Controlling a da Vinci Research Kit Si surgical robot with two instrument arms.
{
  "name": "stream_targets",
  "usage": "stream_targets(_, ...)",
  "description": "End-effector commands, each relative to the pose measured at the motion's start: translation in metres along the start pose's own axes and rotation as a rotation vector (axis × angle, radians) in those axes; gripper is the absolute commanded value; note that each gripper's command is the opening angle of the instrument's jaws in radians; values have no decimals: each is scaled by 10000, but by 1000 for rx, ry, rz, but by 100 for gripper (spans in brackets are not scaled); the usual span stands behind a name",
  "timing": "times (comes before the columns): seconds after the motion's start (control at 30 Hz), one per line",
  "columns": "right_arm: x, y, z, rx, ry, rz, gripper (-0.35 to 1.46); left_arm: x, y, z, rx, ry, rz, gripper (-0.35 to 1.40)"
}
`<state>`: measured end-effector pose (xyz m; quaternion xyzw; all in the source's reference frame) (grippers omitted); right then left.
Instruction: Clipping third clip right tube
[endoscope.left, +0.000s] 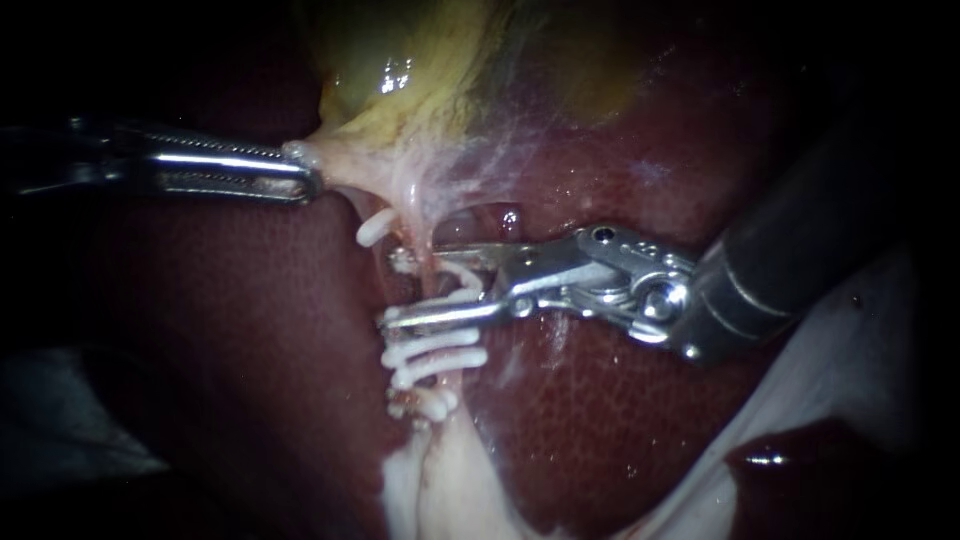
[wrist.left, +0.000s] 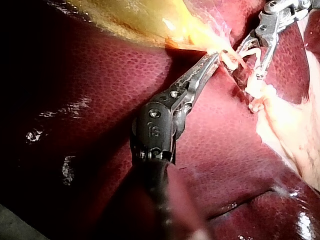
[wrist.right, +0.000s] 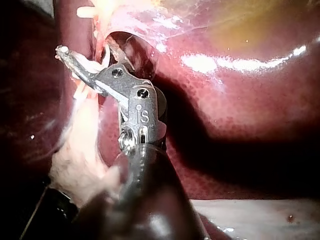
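My left instrument (endoscope.left: 300, 180) comes in from the left with its jaws shut on the pale lower edge of the yellow gallbladder (endoscope.left: 400, 80), seen too in the left wrist view (wrist.left: 214, 56). My right instrument (endoscope.left: 392, 290) has its jaws open, one on each side of a thin pink tube (endoscope.left: 428, 250), with a white clip (endoscope.left: 460, 278) seated between them. Just below the lower jaw, several white clips (endoscope.left: 432, 358) sit stacked on the same strand. Another white clip (endoscope.left: 375, 228) lies up and to the left. In the right wrist view, the right instrument (wrist.right: 82, 57) reaches over the pale strand.
Dark red liver (endoscope.left: 250, 330) surrounds the site on both sides. Pale fatty tissue (endoscope.left: 440, 480) runs down from the clips. A white sheet (endoscope.left: 840, 370) lies at the lower right under the right instrument's shaft.
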<state>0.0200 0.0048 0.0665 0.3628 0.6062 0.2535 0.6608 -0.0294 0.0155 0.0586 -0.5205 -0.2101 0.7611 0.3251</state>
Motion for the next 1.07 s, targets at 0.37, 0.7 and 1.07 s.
stream_targets(0.37, 31, -21, -15, 54, 29, 32, 20, 0, 0, 0, 0, 0, 0, -35)
stream_targets(0.7, 37, -27, -27, 61, 29, 143, -35, -1, 0, 1, 1, 0, 0, -35)
stream_targets(1.07, 36, -26, -25, 77, 13, 139, -35, -1, -1, 1, 1, 0, 0, -35)
